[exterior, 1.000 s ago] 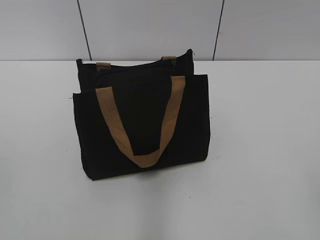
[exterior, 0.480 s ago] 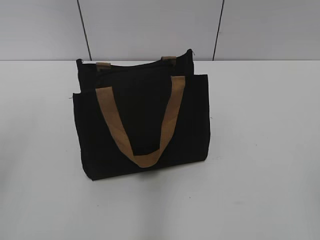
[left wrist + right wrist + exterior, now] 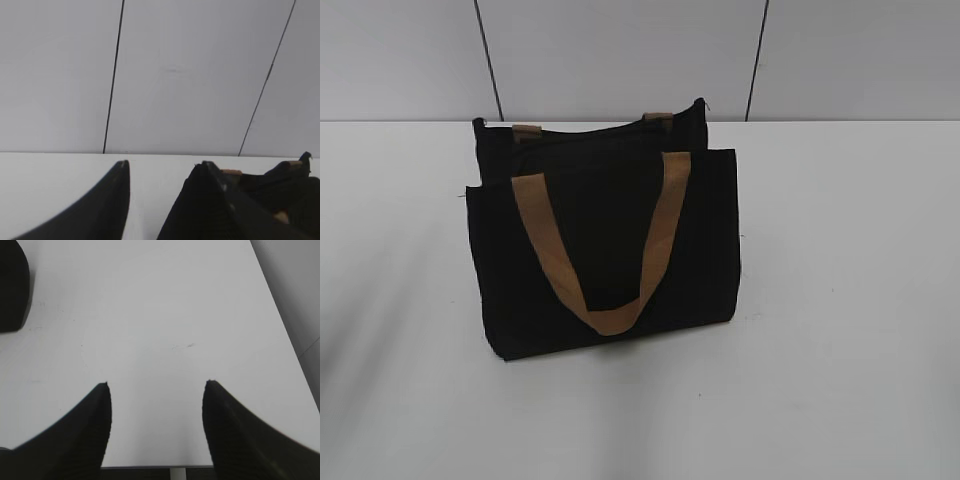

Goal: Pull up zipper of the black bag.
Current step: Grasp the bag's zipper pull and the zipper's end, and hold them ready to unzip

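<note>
— On the worktop (image 3: 850,300), where's the black bag (image 3: 605,250)?
— Upright, mid-worktop; zipper too dark to see.
— Fingers?
— Left gripper (image 3: 162,172) and right gripper (image 3: 156,387) both spread, holding nothing.

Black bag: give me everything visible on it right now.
The black bag is a rectangular tote in matte dark fabric, standing upright on the white table, slightly left of centre in the exterior view. A front pocket panel covers most of its face. One tan strap hangs down the front in a U; the ends of a second strap show at the back top edge. The zip pull cannot be made out. Neither gripper touches it; the left wrist view catches its top to the right.
</note>
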